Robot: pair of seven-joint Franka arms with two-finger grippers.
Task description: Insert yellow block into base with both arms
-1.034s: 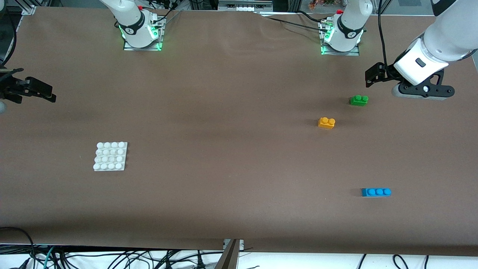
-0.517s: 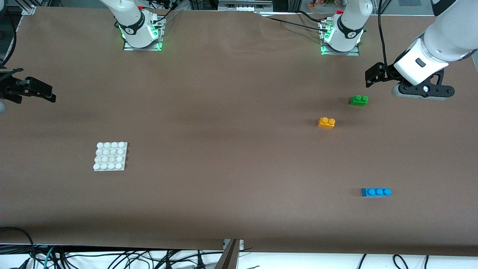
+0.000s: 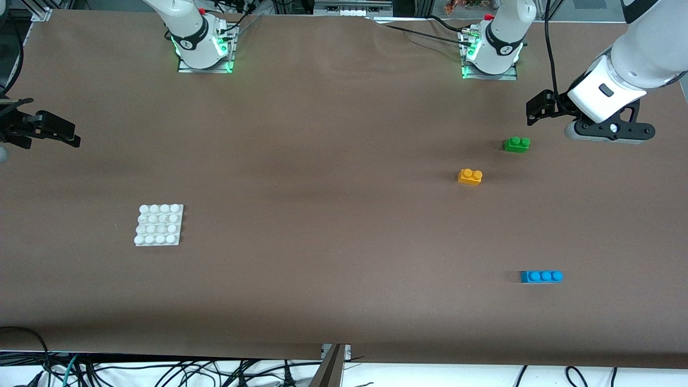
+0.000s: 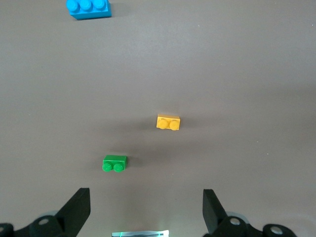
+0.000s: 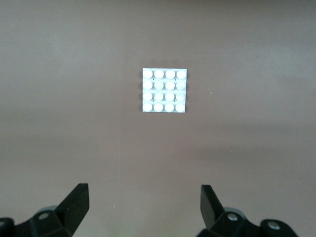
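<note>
On the brown bench (image 3: 333,226), cables hang off the edge nearest the front camera. Yellow block (image 3: 470,177) sits toward the left arm's end, beside the green brick (image 3: 516,144), well apart from the left gripper (image 4: 145,210), fingers spread, empty. Base (image 3: 159,224) lies toward the right arm's end, clear of the right gripper (image 5: 144,207), also spread wide. Blue brick (image 3: 541,276) sits nearer the camera.

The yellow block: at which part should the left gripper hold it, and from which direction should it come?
Probably from straight above, closing on the two long side faces of the yellow block below its studs. It lies flat with studs up and bare table around it; the green brick is apart from it. The left gripper is open.
</note>
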